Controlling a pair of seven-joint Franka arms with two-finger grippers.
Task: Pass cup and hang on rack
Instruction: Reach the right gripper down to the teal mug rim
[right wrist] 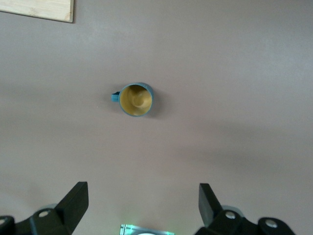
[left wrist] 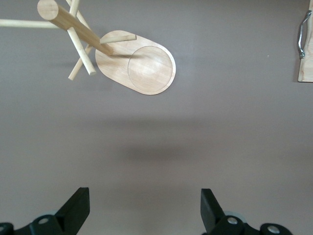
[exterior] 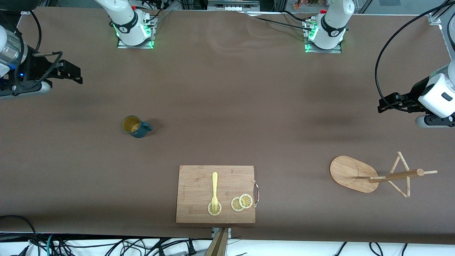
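The dark teal cup (exterior: 135, 126) with a mustard-yellow inside stands upright on the brown table toward the right arm's end, its handle pointing toward the left arm's end. It also shows in the right wrist view (right wrist: 136, 100). The wooden rack (exterior: 350, 173) stands toward the left arm's end, with its pole (exterior: 396, 175) and thin pegs bare. It also shows in the left wrist view (left wrist: 142, 68). My right gripper (exterior: 76, 74) is open and empty, up over the table at the right arm's end (right wrist: 143, 190). My left gripper (exterior: 382, 105) is open and empty, up over the table beside the rack (left wrist: 144, 196).
A rectangular wooden cutting board (exterior: 195, 185) lies at the table's edge nearest the front camera. On it are a yellow fork (exterior: 214, 190) and lemon slices (exterior: 241, 202). Its metal handle (left wrist: 301, 29) shows in the left wrist view.
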